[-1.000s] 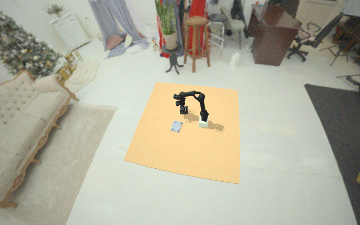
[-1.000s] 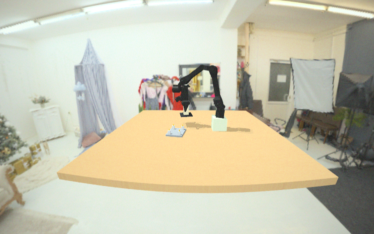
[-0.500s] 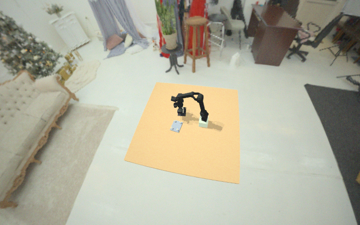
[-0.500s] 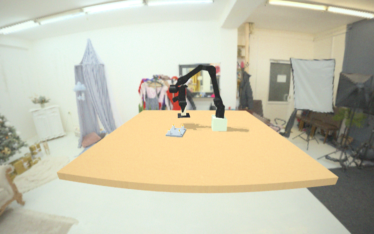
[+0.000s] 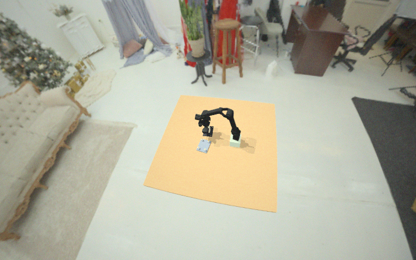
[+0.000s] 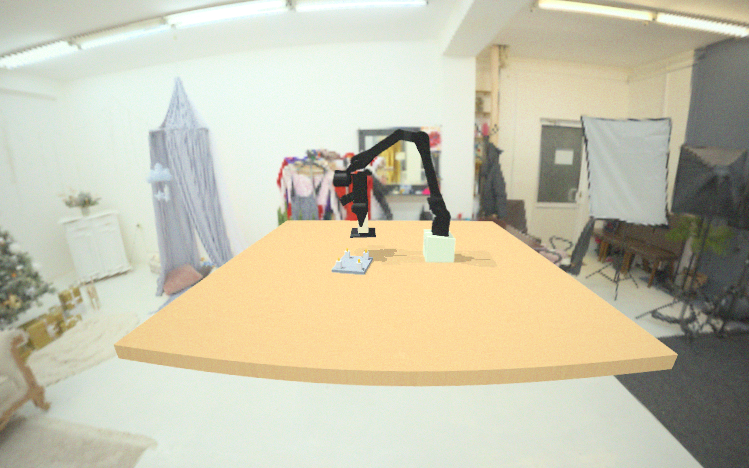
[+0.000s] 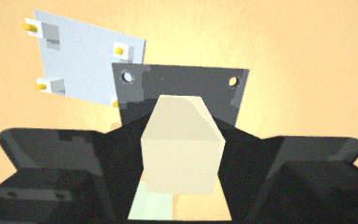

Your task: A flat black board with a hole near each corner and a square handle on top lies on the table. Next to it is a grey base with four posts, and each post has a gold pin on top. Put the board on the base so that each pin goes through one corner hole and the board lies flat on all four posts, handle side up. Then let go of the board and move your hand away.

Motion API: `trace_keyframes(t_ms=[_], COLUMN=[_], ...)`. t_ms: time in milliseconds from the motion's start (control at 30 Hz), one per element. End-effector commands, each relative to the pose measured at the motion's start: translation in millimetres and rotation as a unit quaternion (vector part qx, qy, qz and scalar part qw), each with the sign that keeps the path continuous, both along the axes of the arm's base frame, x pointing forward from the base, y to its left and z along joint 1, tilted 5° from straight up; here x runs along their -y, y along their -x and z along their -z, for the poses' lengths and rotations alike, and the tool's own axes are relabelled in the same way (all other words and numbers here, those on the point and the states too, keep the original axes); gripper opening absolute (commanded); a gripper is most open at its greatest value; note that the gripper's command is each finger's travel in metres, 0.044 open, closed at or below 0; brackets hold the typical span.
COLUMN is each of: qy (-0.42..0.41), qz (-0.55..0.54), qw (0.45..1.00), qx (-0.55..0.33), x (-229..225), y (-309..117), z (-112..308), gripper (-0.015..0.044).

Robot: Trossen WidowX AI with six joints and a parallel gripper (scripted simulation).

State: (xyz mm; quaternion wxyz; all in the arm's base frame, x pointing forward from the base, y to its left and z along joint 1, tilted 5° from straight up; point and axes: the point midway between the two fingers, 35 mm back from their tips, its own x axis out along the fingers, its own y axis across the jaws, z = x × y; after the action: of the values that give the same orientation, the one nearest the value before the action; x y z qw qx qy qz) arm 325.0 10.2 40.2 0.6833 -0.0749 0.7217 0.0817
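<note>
Claw (image 5: 206,130) (image 6: 361,223) (image 7: 180,118) partly open, clamped on the black board's (image 5: 211,134) (image 6: 355,234) (image 7: 171,78) pale handle (image 6: 363,224) (image 7: 183,165), board raised above the worktop (image 5: 228,174) (image 6: 400,314) (image 7: 305,57), near the grey base (image 5: 204,146) (image 6: 351,267) (image 7: 78,62)

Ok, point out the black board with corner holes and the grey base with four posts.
black board (image 5: 211,133) (image 6: 354,234) (image 7: 171,78): top, exterior and wrist, its flat face
grey base (image 5: 204,146) (image 6: 353,267) (image 7: 78,59): same views, its plate

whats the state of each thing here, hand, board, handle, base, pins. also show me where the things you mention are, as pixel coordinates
hand (image 5: 206,132) (image 6: 362,225) (image 7: 180,118): shut on the handle
black board (image 5: 210,133) (image 6: 362,233) (image 7: 171,81): held up off the table, not on the base
handle (image 6: 364,223) (image 7: 181,165): gripped, on top of the board
grey base (image 5: 204,146) (image 6: 353,267) (image 7: 80,62): on the table, posts up
gold pins (image 6: 358,261) (image 7: 119,51): uncapped by the board
</note>
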Motion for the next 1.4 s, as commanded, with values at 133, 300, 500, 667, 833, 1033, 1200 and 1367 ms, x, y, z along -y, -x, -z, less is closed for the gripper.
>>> trace_keyframes(t_ms=[133, 300, 500, 667, 833, 1033, 1200, 1367], qy=[-0.003, -0.003, -0.003, -0.003, -0.003, -0.003, -0.004, -0.004], qz=[0.017, 0.027, 0.038, 0.048, 0.058, 0.069, 0.079, 0.088], qw=[1.000, 1.000, 0.999, 0.999, 0.998, 0.998, 0.997, 0.996], qx=[0.006, 0.005, 0.005, 0.005, 0.004, 0.004, 0.004, 0.003], x=[-22.2, -34.6, -49.7, -62.5, -74.8, -89.8, -102.5, -115.3], y=[-7.6, -9.4, -10.9, -11.6, -11.6, -11.1, -10.3, -9.0], z=[-3.4, -3.6, -3.8, -3.9, -3.8, -3.7, -3.9, -4.0], gripper=[0.0000, 0.0000, 0.0000, 0.0000, 0.0000, 0.0000, 0.0000, 0.0000])
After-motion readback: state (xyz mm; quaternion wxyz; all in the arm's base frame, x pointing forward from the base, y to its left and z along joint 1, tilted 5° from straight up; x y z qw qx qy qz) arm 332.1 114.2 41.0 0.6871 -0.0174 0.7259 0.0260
